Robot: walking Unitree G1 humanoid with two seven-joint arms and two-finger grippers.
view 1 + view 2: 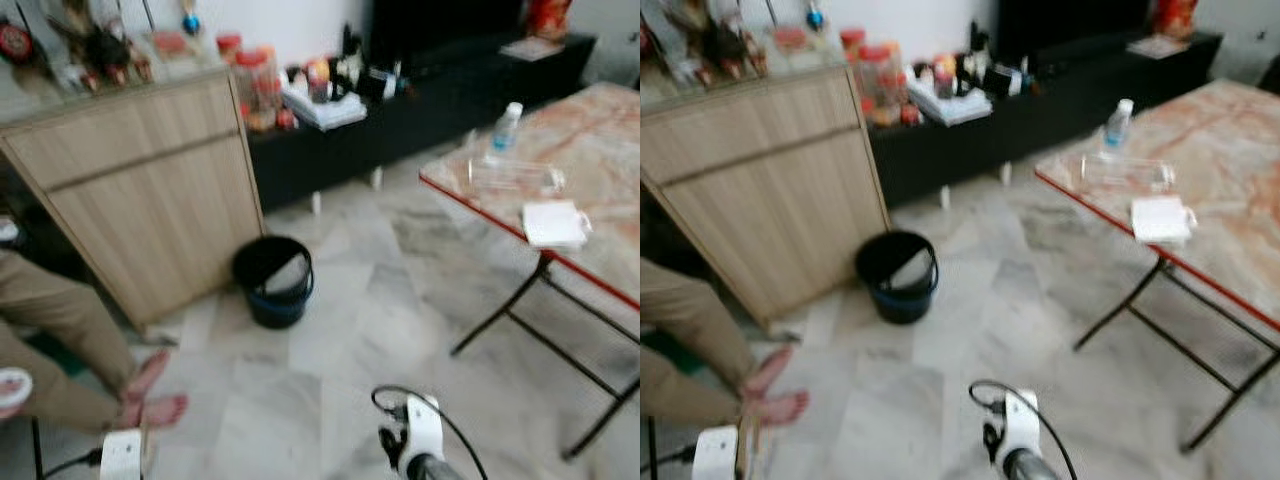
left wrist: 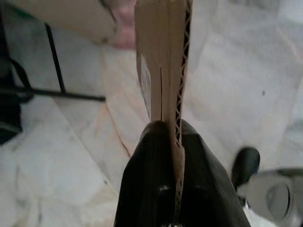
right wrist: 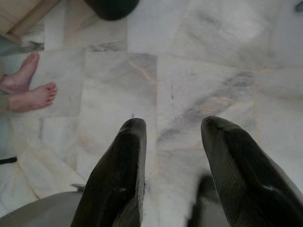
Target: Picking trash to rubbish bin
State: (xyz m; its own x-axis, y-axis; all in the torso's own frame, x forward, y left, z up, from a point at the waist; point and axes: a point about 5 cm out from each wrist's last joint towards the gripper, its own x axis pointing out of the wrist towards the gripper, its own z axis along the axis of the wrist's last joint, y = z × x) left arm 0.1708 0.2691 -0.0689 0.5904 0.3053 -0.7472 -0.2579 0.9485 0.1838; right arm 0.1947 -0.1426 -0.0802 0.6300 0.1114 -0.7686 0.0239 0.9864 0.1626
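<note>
Clamped between the fingers of the left gripper [image 2: 165,137] is a flat piece of corrugated cardboard [image 2: 163,56], which is being held edge-on so that its fluted core is shown along one side. It is being carried low over the pale marble floor [image 1: 330,350], and in the head views the left wrist is being seen at the bottom left, just beside a person's bare feet [image 1: 150,395]. The right gripper [image 3: 173,137] is being held with its two black fingers spread apart and nothing between them, pointed down at the floor tiles; its wrist and a looped black cable are being seen at the bottom centre of the head views.

Further out, the rubbish bin [image 1: 273,280], a dark round bucket with a blue lower band, is being seen on the floor just beside the corner of a light wooden cabinet [image 1: 140,190], well apart from both grippers. To the right, a folding table [image 1: 600,180] with a red edge and a marbled top is being shown, bearing a plastic bottle [image 1: 506,127], a clear container [image 1: 515,177] and a white packet [image 1: 555,224]. A low black console [image 1: 420,100] crowded with jars is being seen along the back wall. The head views are blurred.
</note>
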